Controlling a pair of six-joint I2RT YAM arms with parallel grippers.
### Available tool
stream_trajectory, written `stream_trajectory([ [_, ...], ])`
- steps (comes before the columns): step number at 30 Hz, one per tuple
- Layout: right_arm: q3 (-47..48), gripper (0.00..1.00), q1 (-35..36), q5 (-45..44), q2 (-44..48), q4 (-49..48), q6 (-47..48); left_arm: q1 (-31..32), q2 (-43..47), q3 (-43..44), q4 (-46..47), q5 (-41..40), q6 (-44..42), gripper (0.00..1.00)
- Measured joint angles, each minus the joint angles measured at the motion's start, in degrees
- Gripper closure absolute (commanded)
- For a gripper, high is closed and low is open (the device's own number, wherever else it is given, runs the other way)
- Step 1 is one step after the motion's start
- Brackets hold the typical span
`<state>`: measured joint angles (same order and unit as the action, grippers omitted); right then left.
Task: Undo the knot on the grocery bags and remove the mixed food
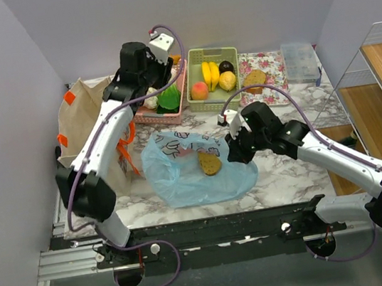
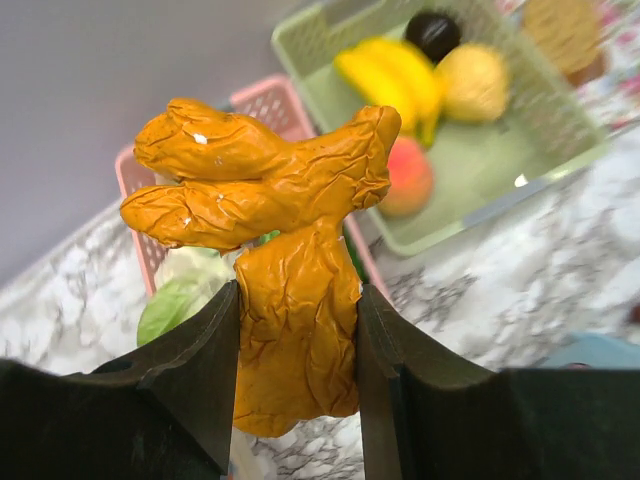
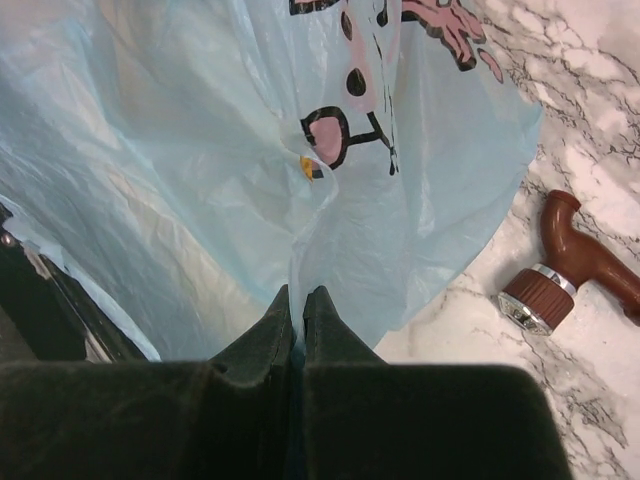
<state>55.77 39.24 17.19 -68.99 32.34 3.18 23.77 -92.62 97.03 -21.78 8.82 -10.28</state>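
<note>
At bench centre: the bag lay crumpled on the marble bench, with a brown piece at its middle; whether inside or on top could not be told.
Pink basket: at the back, it held a cabbage and something pale.
Green basket: just right of the pink one, it held bananas, a peach, a dark round fruit and a yellow fruit.
Left arm: extended far back, wrist over the pink basket.
Left gripper: grasped a wrinkled orange piece by its lower end, upright in the air above the cabbage.
Right arm: bent in from the right, low at the bag's right edge.
Right gripper: clenched on a fold of the bag's film.
Near that fold: a brown pipe-shaped thing lay on the marble.
</note>
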Motion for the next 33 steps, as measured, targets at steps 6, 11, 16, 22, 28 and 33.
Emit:
stream_trajectory([
  [6,0.1,0.99,0.0,0.1,-0.1,1.4,3.9,-5.0,-17.9,7.8,-7.9,-3.5,-0.4,0.78],
  [11,1.1,0.99,0.0,0.0,-1.6,1.6,4.4,-6.5,-29.4,18.4,-13.6,-3.9,-0.6,0.48],
  [16,2.4,1.00,0.0,-0.4,-2.7,1.6,4.7,-6.9,-32.4,22.8,-17.1,-3.9,-0.8,0.17],
  [22,3.2,0.92,0.0,-0.9,-3.3,1.4,4.8,-9.0,-27.1,16.4,-16.7,1.2,1.3,0.01],
  [28,5.1,0.55,0.0,-2.8,-4.4,0.8,4.6,-11.6,-6.3,0.9,-14.4,15.3,2.7,0.01],
  [33,9.9,0.18,0.0,-3.6,-5.4,-0.2,5.5,-10.5,6.7,-1.6,-15.1,26.4,4.3,0.02],
])
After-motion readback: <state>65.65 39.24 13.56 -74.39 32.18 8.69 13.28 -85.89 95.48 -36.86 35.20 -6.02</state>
